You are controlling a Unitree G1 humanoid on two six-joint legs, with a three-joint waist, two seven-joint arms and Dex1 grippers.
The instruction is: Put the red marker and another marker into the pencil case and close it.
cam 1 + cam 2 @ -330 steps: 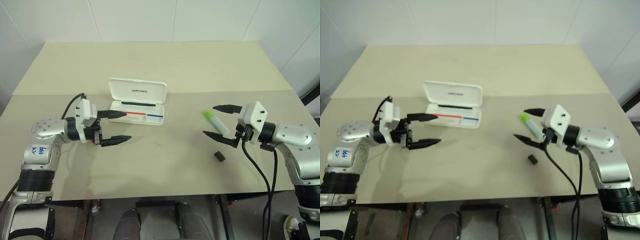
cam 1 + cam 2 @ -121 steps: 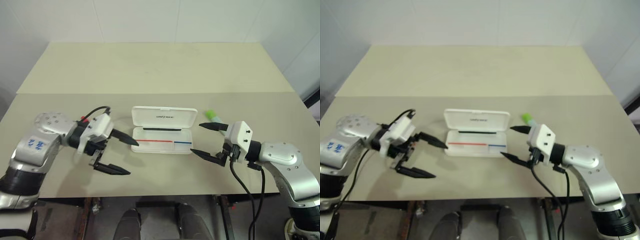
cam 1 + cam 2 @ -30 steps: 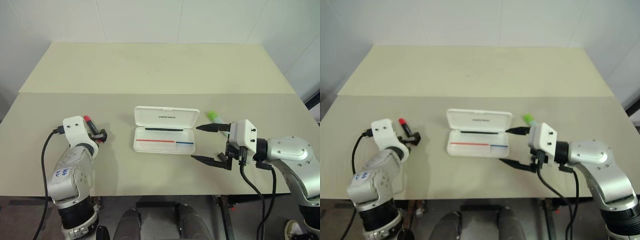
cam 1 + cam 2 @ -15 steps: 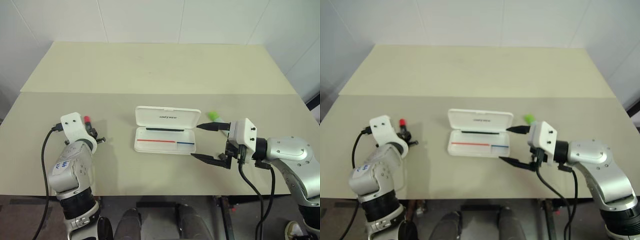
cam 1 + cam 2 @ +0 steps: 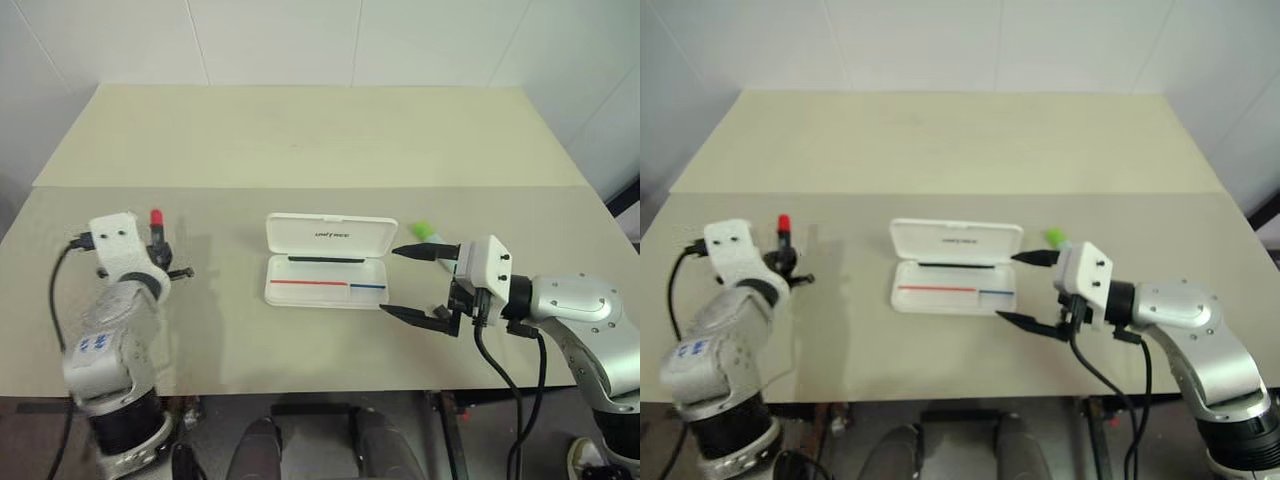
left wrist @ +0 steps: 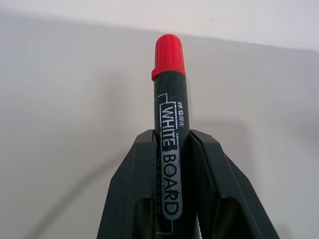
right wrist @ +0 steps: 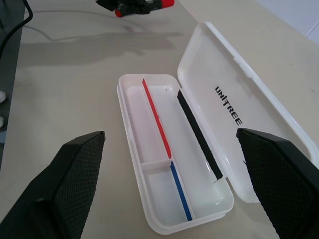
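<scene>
Left end effector (image 6: 172, 164) grips the red marker (image 6: 169, 89)

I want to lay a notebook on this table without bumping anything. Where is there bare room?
The far half of the table, beyond the pencil case, is bare. So is the stretch between the case and the left gripper holding the red marker. It is crowded right of the case: the green marker lies beside the right gripper.

Lab-like test room: bare beige table (image 5: 300, 140), white panelled walls (image 5: 280, 40).
</scene>
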